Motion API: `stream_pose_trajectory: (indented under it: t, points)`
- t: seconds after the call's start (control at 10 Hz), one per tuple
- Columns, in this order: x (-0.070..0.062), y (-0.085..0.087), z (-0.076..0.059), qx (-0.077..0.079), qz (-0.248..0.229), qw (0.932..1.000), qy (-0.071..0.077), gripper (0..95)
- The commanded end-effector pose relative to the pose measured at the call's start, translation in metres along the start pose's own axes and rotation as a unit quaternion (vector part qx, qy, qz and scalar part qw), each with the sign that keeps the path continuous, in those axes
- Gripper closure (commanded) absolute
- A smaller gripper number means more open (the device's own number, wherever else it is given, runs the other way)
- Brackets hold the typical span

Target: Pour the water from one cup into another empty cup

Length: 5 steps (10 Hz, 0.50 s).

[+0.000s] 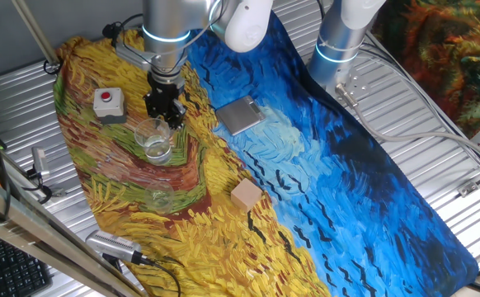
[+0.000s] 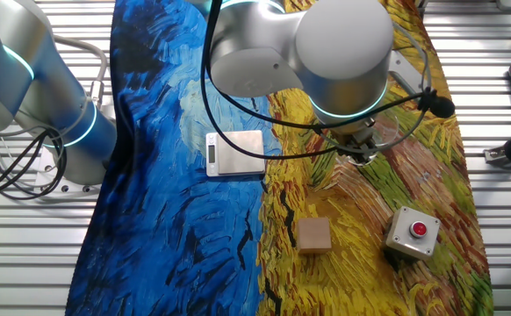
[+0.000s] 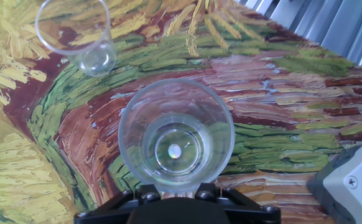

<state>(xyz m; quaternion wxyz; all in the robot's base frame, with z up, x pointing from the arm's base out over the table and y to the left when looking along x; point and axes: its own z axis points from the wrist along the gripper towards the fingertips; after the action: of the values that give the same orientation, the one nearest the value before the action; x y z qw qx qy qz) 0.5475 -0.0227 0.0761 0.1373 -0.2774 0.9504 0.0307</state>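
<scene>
While black tool (image 1: 164, 108) hangs beside clear round tumbler (image 1: 154, 138) on painted cloth (image 1: 124, 198), grip state unclear.

one fixed view: high, oblique over the desk (image 1: 438, 165), hand (image 1: 164, 106) left of centre | other fixed view: steep, from the opposite side, arm hiding the hand | hand view: close, straight down past the hand (image 3: 176, 208) | shared: painted cloth (image 2: 194, 228) around the hand
</scene>
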Motion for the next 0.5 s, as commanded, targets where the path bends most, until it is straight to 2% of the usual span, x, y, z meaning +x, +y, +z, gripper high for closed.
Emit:
stream_pose_trajectory:
  t: [0.1, 0.2, 0.5]
  points:
    - [0.0004, -0.0001, 0.0002, 0.001, 0.0, 1.0, 0.001, 57.0]
    - [0.0005, 0.0, 0.0006, 0.0, 0.001, 1.0, 0.001, 76.0]
    - [0.0003, -0.0001, 0.0007, 0.001, 0.0, 1.0, 0.001, 76.0]
